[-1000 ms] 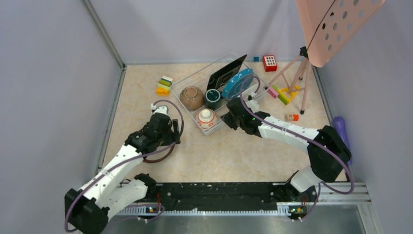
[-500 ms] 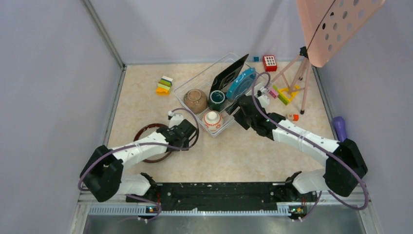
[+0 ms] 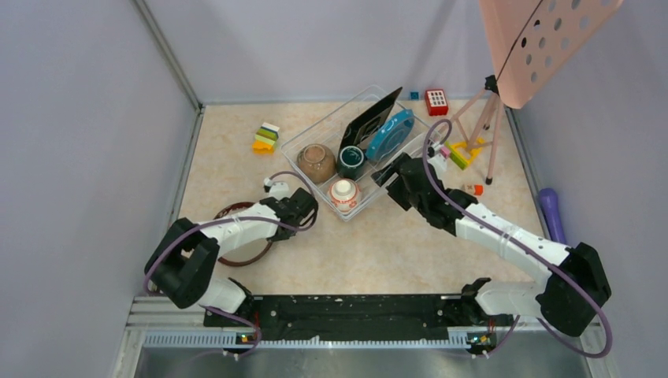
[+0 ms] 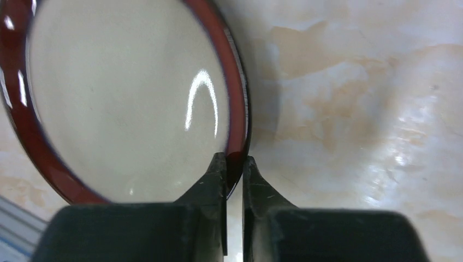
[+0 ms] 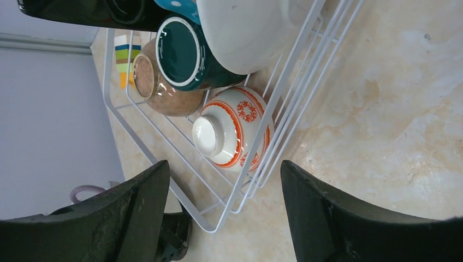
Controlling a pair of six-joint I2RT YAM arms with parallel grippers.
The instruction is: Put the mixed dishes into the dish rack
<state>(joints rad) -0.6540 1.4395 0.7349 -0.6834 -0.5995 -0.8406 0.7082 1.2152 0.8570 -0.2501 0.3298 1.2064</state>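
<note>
Red-rimmed round ceramic plate (image 4: 125,103) rests on the table (image 3: 378,244) at eight o'clock from the white wire dish rack (image 3: 324,115). We see the left gripper (image 4: 235,169) clenched on its rim, probably to lift it edgewise for a slot; the plate spreads toward ten o'clock from that pinch. The right gripper (image 5: 224,164) hangs released beside the rack.

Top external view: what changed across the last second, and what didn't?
The left gripper moved down and closed on the rim of the dark red-rimmed plate, now partly uncovered. The right gripper opened and backed slightly off the dish rack. The brown bowl, dark green mug and patterned bowl stayed in the rack.
</note>
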